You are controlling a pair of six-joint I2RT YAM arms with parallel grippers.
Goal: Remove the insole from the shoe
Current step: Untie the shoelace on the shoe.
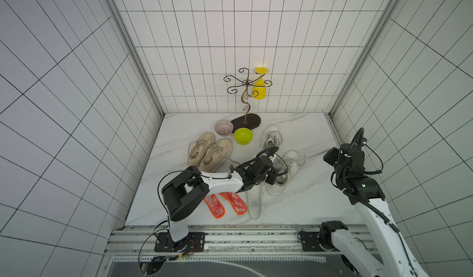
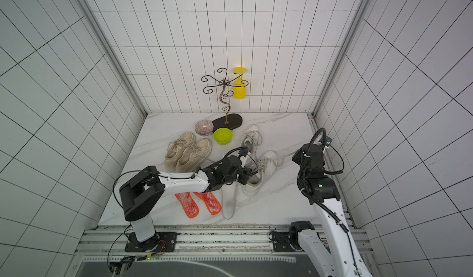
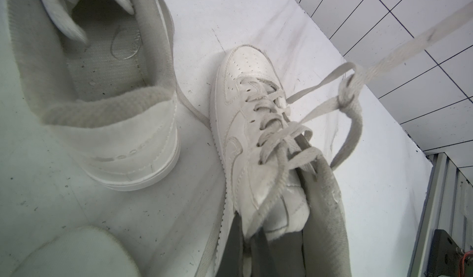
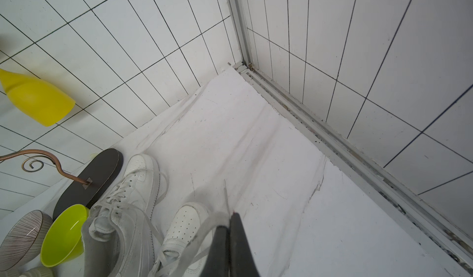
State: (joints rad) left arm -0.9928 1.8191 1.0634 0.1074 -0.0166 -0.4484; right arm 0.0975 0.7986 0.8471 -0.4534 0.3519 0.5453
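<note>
There were two beige canvas sneakers (image 1: 198,149), two white leather sneakers (image 1: 271,137), two orange-rimmed red-speckled insoles (image 1: 214,206), one long white insole (image 1: 254,202), one lime-green plastic bowl (image 1: 243,135), one striped ceramic bowl (image 1: 223,127), one scrolled metal stand (image 1: 252,120), one yellow plastic goblet (image 1: 260,90) and two black-and-white robot arms (image 1: 222,182).

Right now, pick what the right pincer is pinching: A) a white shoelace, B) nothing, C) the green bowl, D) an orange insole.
A: the right pincer is shut on a white shoelace that runs taut up from the white shoe.
</note>
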